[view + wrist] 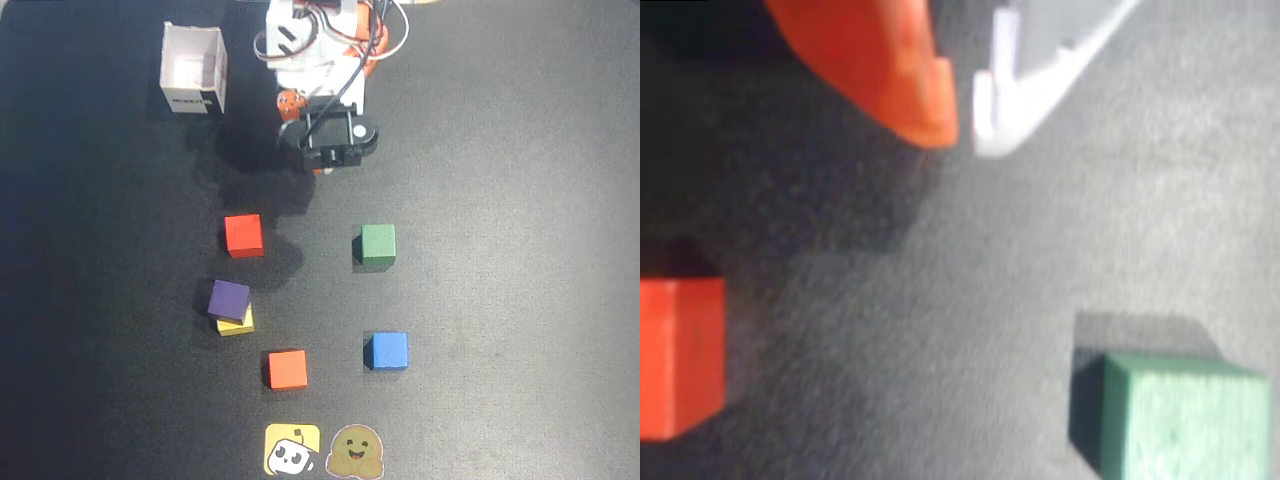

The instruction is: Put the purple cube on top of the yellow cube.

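Empty gripper (965,125) nearly closed; purple cube (229,298) sits atop yellow cube (238,324); no legible writing.

A dark matte tabletop (520,200) carries six small cubes, a white open box and two flat stickers. Nearest the fingers (962,125), a red cube (244,235) lies to one side of them and a green cube (377,244) to the other, seen in the wrist view as red (678,358) at lower left and green (1180,415) at lower right. Farther from the fingers, a yellow cube (238,325) rests on the tabletop, mostly covered by the purple cube (229,298) stacked askew on it. An orange cube (287,369) and a blue cube (386,351) lie beyond. Farthest out sit a yellow sticker (292,450) and a tan sticker (356,453). The white box (194,68) stands behind the fingers, beside the arm's base.
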You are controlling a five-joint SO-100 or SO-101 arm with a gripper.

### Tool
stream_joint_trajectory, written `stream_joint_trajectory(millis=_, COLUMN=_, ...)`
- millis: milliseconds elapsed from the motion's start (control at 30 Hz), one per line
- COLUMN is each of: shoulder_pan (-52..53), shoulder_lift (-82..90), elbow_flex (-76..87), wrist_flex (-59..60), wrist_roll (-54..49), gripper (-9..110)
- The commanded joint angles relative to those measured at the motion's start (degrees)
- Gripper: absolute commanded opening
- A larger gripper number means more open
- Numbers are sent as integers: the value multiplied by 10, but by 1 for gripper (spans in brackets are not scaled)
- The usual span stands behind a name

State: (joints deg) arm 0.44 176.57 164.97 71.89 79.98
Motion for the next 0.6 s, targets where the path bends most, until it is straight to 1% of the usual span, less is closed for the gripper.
stream_joint_trajectory(millis=0, shoulder_pan=-4, shoulder_lift=6, elbow_flex=-3, wrist_flex=3, wrist_roll=-4, gripper=0)
stream_joint_trajectory(millis=567, shoulder_pan=-9, shoulder_lift=6, elbow_flex=-3, wrist_flex=3, wrist_roll=-4, gripper=0)
